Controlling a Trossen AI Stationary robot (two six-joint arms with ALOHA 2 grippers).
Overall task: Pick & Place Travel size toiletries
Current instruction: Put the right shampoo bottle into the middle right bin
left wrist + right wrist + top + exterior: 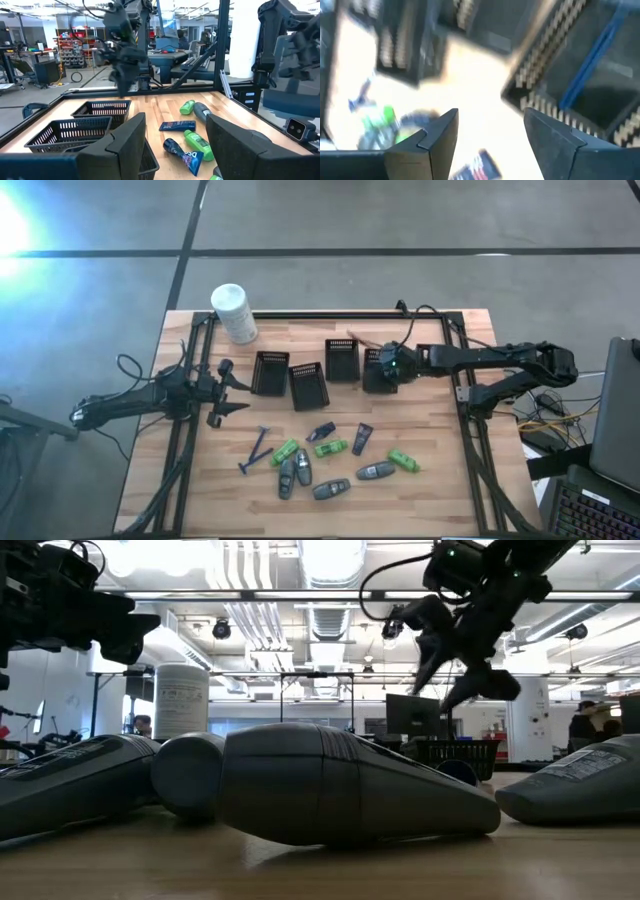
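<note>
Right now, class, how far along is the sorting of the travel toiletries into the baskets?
Barely begun. Done: a blue razor lies in the rightmost basket. In hand: nothing; the right gripper hangs open over that basket, apparently just after a drop. The left gripper waits open beside the leftmost basket. Left: the green bottles, grey bottles, dark tubes and two more razors on the table.

Bright ceiling strip lights (330,560) wash out overhead; glare flares on the floor (15,225); the right wrist view smears with motion blur.
</note>
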